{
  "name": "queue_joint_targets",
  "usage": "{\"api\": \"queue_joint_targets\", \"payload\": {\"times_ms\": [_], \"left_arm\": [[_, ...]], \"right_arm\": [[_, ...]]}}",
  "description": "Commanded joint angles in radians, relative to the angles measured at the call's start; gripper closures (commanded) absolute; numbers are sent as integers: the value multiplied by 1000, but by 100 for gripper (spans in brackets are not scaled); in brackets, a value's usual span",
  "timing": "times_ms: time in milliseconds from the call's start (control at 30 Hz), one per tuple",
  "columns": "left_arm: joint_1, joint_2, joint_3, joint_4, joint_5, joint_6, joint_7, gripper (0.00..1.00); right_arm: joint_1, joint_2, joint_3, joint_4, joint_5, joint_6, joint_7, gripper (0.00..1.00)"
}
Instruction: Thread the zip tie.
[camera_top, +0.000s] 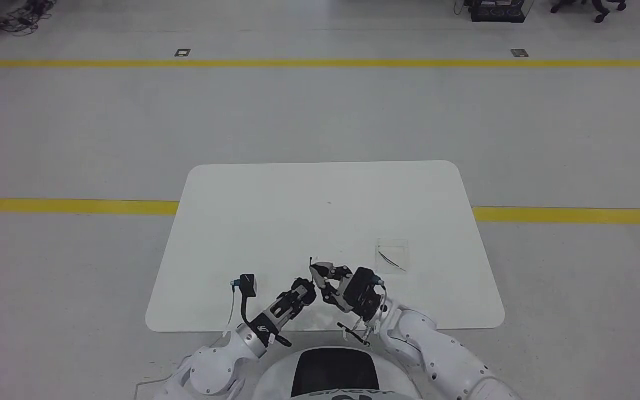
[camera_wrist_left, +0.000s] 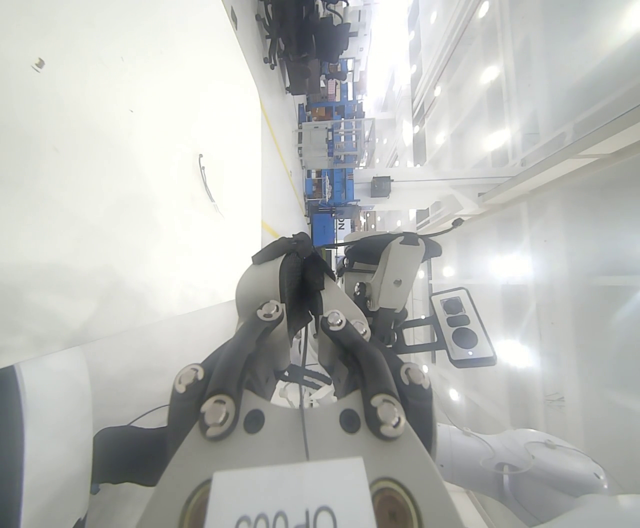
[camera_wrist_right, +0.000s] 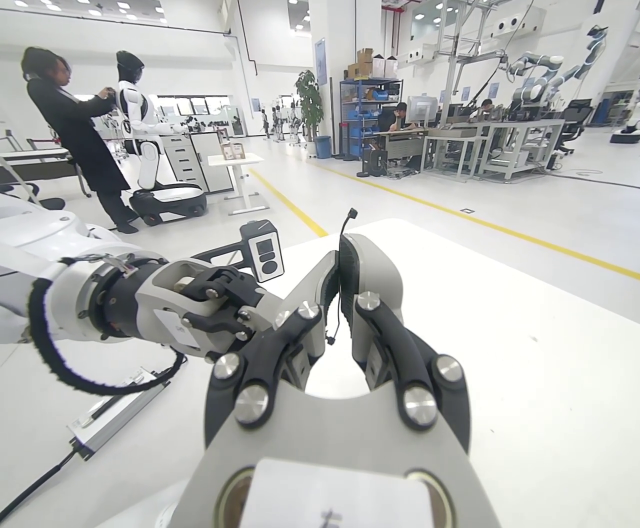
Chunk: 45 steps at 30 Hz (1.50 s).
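Observation:
My right gripper (camera_wrist_right: 341, 265) is shut on a thin black zip tie (camera_wrist_right: 351, 214). The tie's head sticks up past the fingertips and a short end hangs out below the pads. From above, this gripper (camera_top: 322, 272) hovers over the near edge of the white table (camera_top: 300, 200). My left gripper (camera_wrist_left: 300, 267) is shut too, and a thin black strap (camera_wrist_left: 304, 400) runs from between its pads back over its palm. It sits (camera_top: 303, 292) right beside the right gripper, and the two almost touch.
More black zip tie (camera_top: 392, 257) lies in a clear square tray on the table, to the right of the right gripper, seen also as a curved zip tie (camera_wrist_left: 206, 182) from the left wrist. The left arm (camera_wrist_right: 150, 300) crosses close beside the right gripper. Most of the table farther out is bare.

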Motion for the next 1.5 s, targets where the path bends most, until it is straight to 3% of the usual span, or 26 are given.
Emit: {"api": "queue_joint_targets", "payload": {"times_ms": [0,1467], "left_arm": [[0,0,0,0,0,0,0,100],[0,0,0,0,0,0,0,100]], "right_arm": [[-2,0,1,-1,-1,0,-1,100],[44,29,-67,43,154,0,-16,100]]}}
